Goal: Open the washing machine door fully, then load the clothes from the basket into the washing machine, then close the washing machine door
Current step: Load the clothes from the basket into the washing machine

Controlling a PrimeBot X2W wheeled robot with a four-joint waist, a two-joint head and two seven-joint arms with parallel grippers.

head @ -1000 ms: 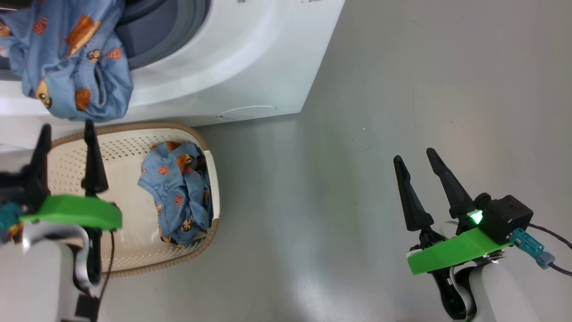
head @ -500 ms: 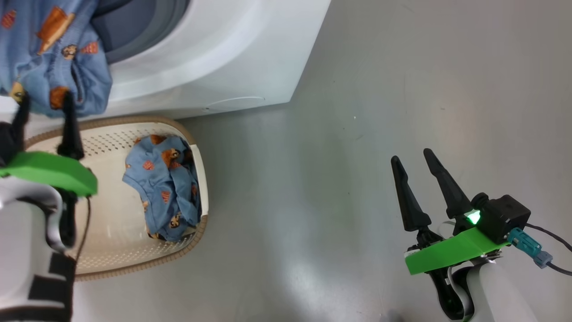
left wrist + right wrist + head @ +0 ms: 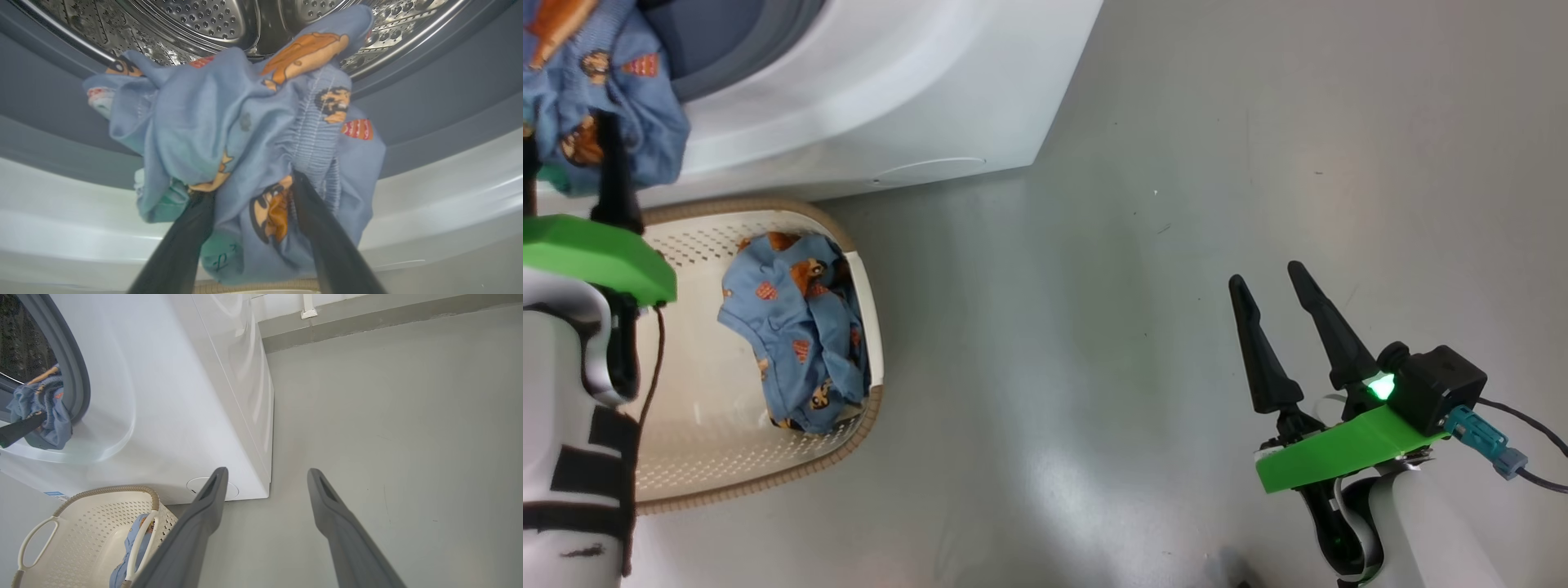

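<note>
One of the clothes, a light-blue garment (image 3: 245,134) with orange figures, hangs over the grey gasket (image 3: 41,90) of the washing machine (image 3: 890,82), half inside the steel drum (image 3: 204,20). My left gripper (image 3: 249,185) is open, its fingers set wide on either side of a fold of that garment (image 3: 596,82). Another printed garment (image 3: 792,343) lies in the basket (image 3: 686,408) on the floor in front of the machine. My right gripper (image 3: 1266,275) hangs open and empty over bare floor to the right. The washing machine door is out of view.
The machine's small round flap (image 3: 931,170) sits low on its front, to the right of the basket. Grey floor (image 3: 1176,163) stretches right of the machine to a wall skirting (image 3: 367,322). A cable trails from my right wrist (image 3: 1527,478).
The head camera has shifted. My left gripper has moved from the basket's far rim to the garment hanging at the machine's mouth. The right gripper has stayed put.
</note>
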